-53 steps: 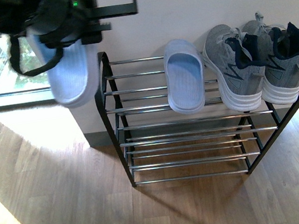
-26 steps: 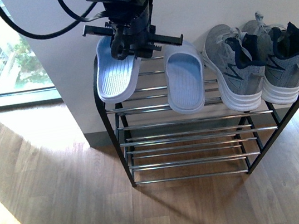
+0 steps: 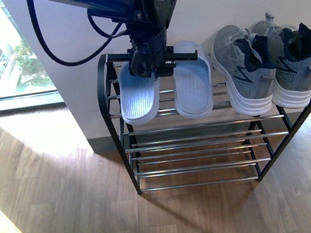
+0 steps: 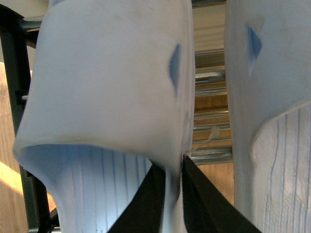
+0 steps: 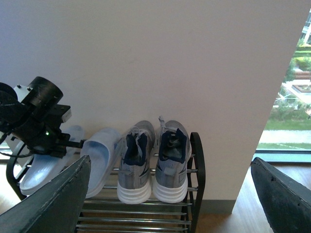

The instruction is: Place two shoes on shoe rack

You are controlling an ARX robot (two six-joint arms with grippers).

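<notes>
Left gripper [image 3: 149, 64] opening to release pale blue slide [image 3: 139, 95], at left end of shoe rack [image 3: 110, 108] top shelf; right gripper [image 5: 170, 204] wide open, holding nothing.

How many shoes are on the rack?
4, all on the top shelf: one slide at the left end, being let go by the left claw, the other slide beside it, then two sneakers.

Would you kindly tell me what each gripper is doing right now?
Left gripper: opening, letting go of the left slide, on the rack.
Right gripper: open, holding nothing.
</notes>
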